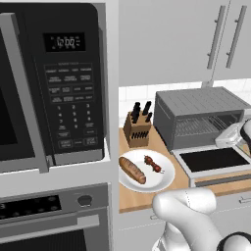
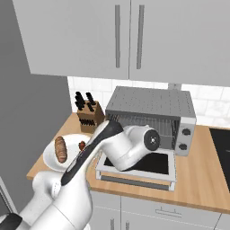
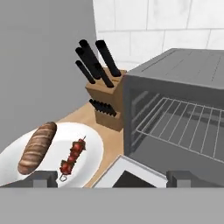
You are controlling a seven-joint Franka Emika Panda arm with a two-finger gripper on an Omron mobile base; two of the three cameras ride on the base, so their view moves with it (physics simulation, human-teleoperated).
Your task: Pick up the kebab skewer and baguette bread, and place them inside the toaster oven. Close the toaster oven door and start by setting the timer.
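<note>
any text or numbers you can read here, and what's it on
"12:00", roughly, in pale digits on the microwave display; blurred, so not certain.
Microwave keypad buttons: labels too small to read.
Wall oven control panel: markings too small to read.
Toaster oven knobs: no legible markings.
Knife block, white plate: no text.

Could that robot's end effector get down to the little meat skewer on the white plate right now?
Probably yes. The end effector is open and empty, and the short meat kebab skewer lies uncovered on the round white plate, apart from the golden-brown baguette. Nothing sits between them.
</note>
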